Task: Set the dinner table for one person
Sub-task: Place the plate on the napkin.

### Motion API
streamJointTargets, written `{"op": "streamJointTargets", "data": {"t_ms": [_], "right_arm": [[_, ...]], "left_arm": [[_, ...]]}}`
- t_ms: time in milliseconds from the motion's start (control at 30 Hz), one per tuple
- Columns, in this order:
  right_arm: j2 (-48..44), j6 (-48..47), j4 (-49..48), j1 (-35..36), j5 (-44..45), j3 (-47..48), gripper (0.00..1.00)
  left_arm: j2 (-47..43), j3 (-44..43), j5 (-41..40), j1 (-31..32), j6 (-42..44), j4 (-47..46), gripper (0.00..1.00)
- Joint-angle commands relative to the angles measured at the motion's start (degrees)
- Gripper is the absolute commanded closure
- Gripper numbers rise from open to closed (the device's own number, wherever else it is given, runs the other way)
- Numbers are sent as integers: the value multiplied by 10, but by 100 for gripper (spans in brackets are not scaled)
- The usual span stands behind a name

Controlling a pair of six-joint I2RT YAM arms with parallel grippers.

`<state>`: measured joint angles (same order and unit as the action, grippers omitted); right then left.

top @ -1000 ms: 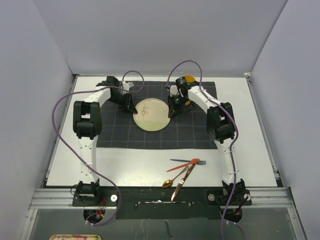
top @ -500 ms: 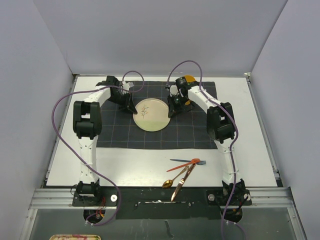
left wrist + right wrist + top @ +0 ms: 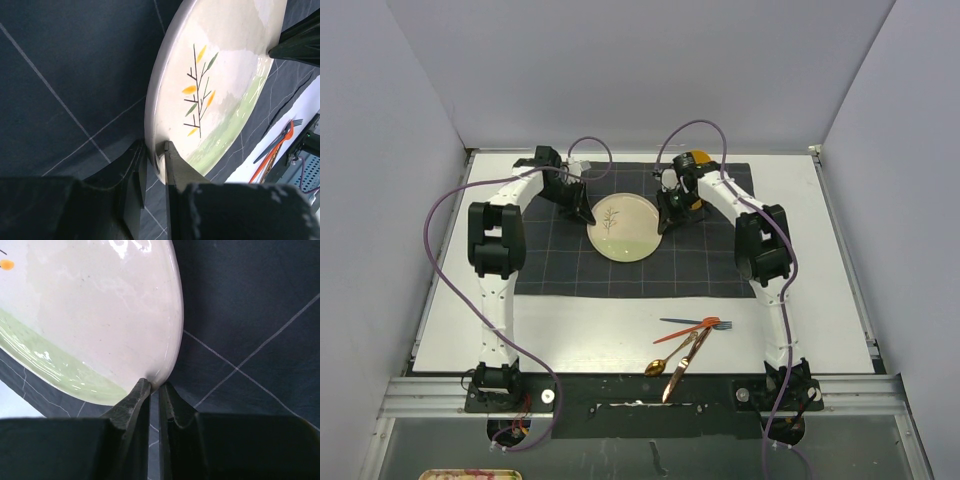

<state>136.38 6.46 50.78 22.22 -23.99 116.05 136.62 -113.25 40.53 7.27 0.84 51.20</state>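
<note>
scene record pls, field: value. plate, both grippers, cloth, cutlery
plate: cream, twig motif, over the dark grid cloth
left gripper: shut on plate, at its left rim
right gripper: shut on plate, at its right rim
plate lifted or resting: cannot tell
cutlery: loose pile on the bare white table, near edge, off the cloth; blue fork, orange piece, gold spoon and knife
place setting: not yet laid

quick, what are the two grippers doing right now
left gripper: closed, pinching the rim of the plate
right gripper: closed, pinching the opposite rim of the same plate
</note>
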Motion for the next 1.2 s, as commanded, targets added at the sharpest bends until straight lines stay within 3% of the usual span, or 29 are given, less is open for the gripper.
{"op": "streamJointTargets", "data": {"t_ms": [0,800,1167], "right_arm": [[-65,-9,-39,-1,-18,16,100],[-91,-3,-48,-20,-19,13,100],[-95,-3,-49,-26,-18,13,100]], "left_arm": [[-29,-43,15,22,26,-8,100],[9,-96,23,26,32,30,100],[54,-170,33,25,30,60,100]]}}
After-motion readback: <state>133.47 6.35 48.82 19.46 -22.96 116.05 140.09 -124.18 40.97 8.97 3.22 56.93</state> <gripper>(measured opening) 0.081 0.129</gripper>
